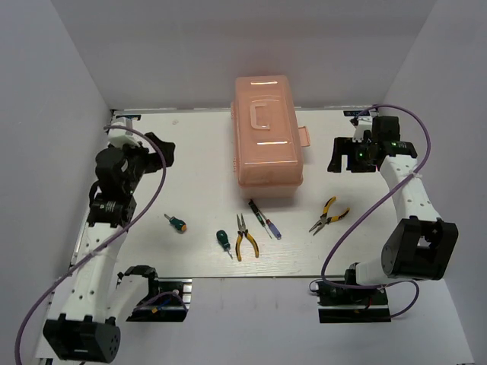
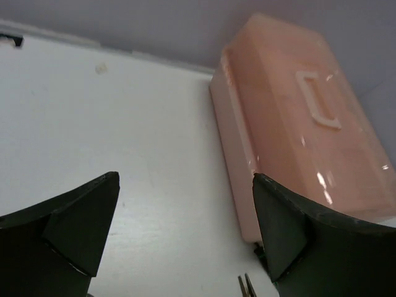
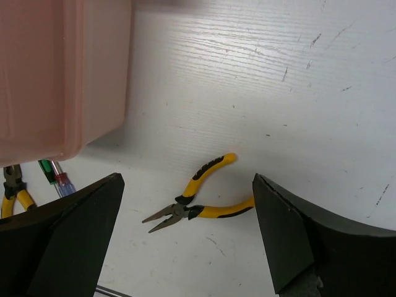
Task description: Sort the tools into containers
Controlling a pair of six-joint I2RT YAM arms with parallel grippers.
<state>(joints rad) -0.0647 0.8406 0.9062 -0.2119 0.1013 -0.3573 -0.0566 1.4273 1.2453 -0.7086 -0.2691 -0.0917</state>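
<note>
Nothing is sorted yet: the toolbox (image 1: 265, 133) stands shut between the two jaws, both wide open and empty. All tools lie on the bench (image 1: 190, 152), one yellow-handled pliers (image 3: 185, 209) below the right jaws.

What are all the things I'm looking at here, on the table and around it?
toolbox: one, translucent salmon-pink, lid shut, far middle of the table.
pliers: two, yellow handles; this pair near the front edge, the other further right.
stubby screwdrivers: two; orange-green handle on the left, green handle beside the front pliers.
slim screwdrivers: two, one green-black handle and one purple handle, just in front of the toolbox.
table: one, white.
cables: two, purple, one along each arm.
left gripper: black fingers, open, empty.
right gripper: black fingers, open, empty.
</note>
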